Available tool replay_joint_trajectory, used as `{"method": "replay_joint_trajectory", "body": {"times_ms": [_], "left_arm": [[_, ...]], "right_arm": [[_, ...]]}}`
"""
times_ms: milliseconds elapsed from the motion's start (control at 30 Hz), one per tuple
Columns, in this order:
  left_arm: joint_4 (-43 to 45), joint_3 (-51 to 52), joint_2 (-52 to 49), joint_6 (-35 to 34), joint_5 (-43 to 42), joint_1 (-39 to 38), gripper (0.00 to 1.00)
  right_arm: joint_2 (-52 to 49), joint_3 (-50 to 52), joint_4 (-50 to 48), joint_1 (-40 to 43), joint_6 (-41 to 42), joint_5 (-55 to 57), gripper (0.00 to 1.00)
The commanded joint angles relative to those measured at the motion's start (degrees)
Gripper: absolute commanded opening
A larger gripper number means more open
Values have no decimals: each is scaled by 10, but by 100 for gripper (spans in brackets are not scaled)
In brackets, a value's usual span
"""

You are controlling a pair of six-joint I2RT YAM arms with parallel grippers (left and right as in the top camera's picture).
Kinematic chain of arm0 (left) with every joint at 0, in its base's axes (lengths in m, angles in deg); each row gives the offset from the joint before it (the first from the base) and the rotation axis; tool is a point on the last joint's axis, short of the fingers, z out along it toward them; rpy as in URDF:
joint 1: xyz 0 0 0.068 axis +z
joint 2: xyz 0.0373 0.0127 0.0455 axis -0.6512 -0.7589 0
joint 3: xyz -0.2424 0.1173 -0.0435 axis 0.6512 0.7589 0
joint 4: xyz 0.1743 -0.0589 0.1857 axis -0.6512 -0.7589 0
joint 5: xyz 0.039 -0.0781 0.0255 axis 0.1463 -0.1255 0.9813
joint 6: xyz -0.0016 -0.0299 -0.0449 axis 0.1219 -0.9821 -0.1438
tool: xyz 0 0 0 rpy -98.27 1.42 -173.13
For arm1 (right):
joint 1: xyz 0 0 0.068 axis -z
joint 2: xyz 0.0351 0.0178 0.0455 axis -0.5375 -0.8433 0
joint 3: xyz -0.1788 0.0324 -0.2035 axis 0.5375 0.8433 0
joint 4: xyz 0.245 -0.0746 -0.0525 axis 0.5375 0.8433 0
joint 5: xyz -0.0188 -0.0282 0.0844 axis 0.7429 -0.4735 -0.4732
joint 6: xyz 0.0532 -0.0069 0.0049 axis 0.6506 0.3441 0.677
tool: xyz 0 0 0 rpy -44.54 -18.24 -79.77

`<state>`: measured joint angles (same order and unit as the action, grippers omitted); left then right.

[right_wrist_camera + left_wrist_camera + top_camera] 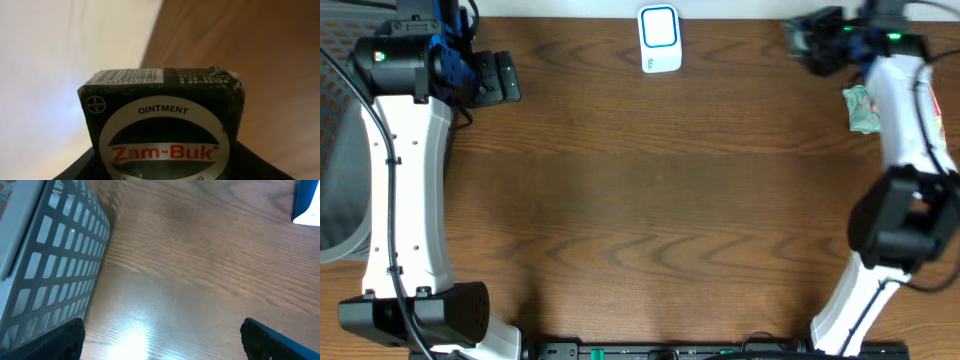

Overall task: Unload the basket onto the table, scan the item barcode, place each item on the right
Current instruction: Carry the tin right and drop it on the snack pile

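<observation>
Right tool point(812, 42) clamped on the Zam-Buk ointment box point(165, 120), held right of the barcode scanner point(659, 38), level with it near the bench point(650, 200) far edge. The box's barcode strip point(129, 76) sits on its top edge, facing the wrist cam. Left tool point(505, 78) released, jaws wide and empty, left of the scanner, beside a grey mesh basket point(55, 255). Further right of the scanner lies a crumpled green packet point(861, 108).

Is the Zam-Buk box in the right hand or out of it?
In it. The right wrist view shows the Zam-Buk box wedged between the right hand's dark fingers, barcode strip facing the camera.
</observation>
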<state>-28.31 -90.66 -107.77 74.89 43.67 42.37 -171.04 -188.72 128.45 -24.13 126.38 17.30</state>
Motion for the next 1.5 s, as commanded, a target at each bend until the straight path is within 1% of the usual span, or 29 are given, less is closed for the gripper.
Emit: {"method": "replay_joint_trajectory", "body": {"times_ms": [0, 100, 200, 333, 367, 500, 633, 667, 733, 833, 867, 1033, 1133, 1200, 1233, 1333, 1467], "left_arm": [[0, 2, -2, -5, 9, 2, 98], [0, 2, -2, -5, 9, 2, 98], [0, 2, -2, -5, 9, 2, 98], [0, 2, -2, -5, 9, 2, 98], [0, 2, -2, -5, 9, 2, 98], [0, 2, -2, -5, 9, 2, 98], [0, 2, -2, -5, 9, 2, 98], [0, 2, -2, -5, 9, 2, 98], [0, 2, -2, -5, 9, 2, 98], [0, 2, -2, -5, 9, 2, 98], [0, 2, -2, -5, 9, 2, 98], [0, 2, -2, -5, 9, 2, 97], [0, 2, -2, -5, 9, 2, 98], [0, 2, -2, -5, 9, 2, 98], [0, 2, -2, -5, 9, 2, 98], [0, 2, -2, -5, 9, 2, 97], [0, 2, -2, -5, 9, 2, 98]], "right_arm": [[40, -7, 61, 22, -122, 208, 42], [46, -7, 112, 38, -156, 322, 43], [39, -7, 134, 57, -195, 410, 44], [25, -7, 122, 83, -240, 429, 45], [22, -7, 117, 89, -240, 430, 45], [11, -7, 98, 106, -246, 429, 51], [-5, -7, 94, 112, -269, 423, 64], [-13, -7, 93, 112, -283, 423, 69], [-23, -7, 92, 113, -296, 427, 75], [-36, -7, 92, 116, -296, 431, 90], [-39, -7, 92, 116, -296, 431, 92], [-40, -7, 94, 117, -297, 400, 95], [-38, -7, 95, 117, -307, 357, 94], [-32, -7, 102, 116, -306, 305, 95], [-29, -7, 105, 115, -306, 288, 98], [-9, -7, 125, 110, -304, 227, 99], [33, -7, 172, 94, -295, 216, 99]]}}
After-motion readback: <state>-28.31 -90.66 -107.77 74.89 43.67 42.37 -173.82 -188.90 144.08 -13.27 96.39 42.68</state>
